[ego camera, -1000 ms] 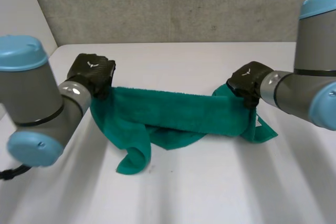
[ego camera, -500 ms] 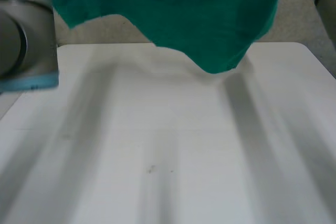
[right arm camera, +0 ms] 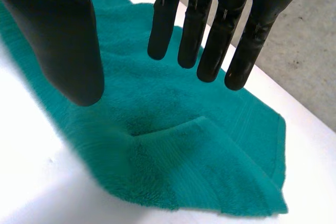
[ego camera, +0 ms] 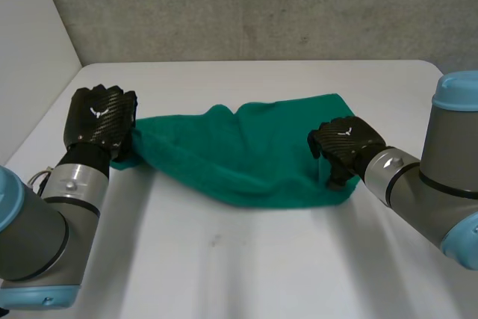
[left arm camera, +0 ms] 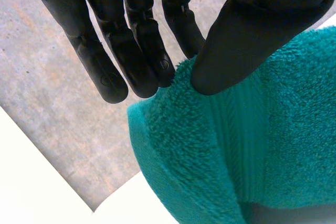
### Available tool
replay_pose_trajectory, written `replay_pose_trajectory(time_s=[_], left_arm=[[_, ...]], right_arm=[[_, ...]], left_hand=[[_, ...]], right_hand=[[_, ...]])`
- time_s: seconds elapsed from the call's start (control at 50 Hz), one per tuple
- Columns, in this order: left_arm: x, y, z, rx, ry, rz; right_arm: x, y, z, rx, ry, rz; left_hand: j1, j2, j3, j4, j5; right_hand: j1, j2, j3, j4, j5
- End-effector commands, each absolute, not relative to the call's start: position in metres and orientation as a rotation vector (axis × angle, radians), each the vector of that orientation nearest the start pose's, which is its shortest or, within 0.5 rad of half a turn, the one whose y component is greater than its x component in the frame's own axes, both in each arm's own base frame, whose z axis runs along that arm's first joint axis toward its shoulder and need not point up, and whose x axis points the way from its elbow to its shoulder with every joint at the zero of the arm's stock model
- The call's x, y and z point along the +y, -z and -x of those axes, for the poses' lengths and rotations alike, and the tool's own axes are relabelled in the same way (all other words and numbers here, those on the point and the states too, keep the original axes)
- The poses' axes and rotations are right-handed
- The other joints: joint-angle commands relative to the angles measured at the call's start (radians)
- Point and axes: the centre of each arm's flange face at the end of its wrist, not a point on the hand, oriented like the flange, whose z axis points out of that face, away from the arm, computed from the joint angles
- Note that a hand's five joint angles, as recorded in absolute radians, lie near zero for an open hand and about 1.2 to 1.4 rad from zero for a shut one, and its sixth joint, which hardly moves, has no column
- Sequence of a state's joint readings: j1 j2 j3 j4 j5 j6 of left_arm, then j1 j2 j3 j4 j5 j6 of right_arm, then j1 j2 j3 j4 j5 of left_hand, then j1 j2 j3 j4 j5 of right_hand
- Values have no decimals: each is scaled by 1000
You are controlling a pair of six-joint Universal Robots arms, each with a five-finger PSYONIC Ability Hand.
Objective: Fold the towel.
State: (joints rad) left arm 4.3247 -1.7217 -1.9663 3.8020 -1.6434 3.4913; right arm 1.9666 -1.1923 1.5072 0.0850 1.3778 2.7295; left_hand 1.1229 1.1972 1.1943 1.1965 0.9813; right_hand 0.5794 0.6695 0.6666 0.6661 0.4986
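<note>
**On the table: towel pinched at one end**

Left hand is at the towel's 9 o'clock end. Its thumb presses the green edge against straight fingers, a pinch hold. Right hand is over the towel's 3 o'clock end. Its fingers are straight and wide apart from the thumb, holding nothing, with the cloth below the palm. The towel lies rumpled across mid-table on the white top, with a folded corner by the right hand.

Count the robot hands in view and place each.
2. The left hand pinches the towel's left end between thumb and fingers; the right hand is open over its right end, gripping nothing.
</note>
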Motion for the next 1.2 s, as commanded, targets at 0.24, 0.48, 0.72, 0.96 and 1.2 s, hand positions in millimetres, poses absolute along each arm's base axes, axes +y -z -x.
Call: replay_pose_trajectory(time_s=[0.24,0.48,0.72,0.96,1.2], left_arm=[[-256,-245,210,1839,2386,-528],[-239,-246,210,1855,2379,-559],[-227,-228,208,1934,2309,-602],[-226,-224,210,1951,2300,-616],[-227,-223,210,1957,2296,-616]], right_arm=[[-301,-225,-216,2196,1822,857],[-356,-190,-223,2267,1655,1380],[-375,-164,-275,2165,1558,1496],[-380,-142,-294,2140,1532,1488],[-386,-129,-294,2164,1486,1475]], left_hand=[[273,199,202,200,240],[273,199,202,200,240],[273,199,202,200,240],[273,199,202,200,240],[273,199,202,200,240]], right_hand=[[-1,-91,-88,-88,-95],[25,-65,-62,-61,-69],[28,-62,-59,-59,-66],[22,-68,-65,-64,-71],[104,14,17,17,10]])
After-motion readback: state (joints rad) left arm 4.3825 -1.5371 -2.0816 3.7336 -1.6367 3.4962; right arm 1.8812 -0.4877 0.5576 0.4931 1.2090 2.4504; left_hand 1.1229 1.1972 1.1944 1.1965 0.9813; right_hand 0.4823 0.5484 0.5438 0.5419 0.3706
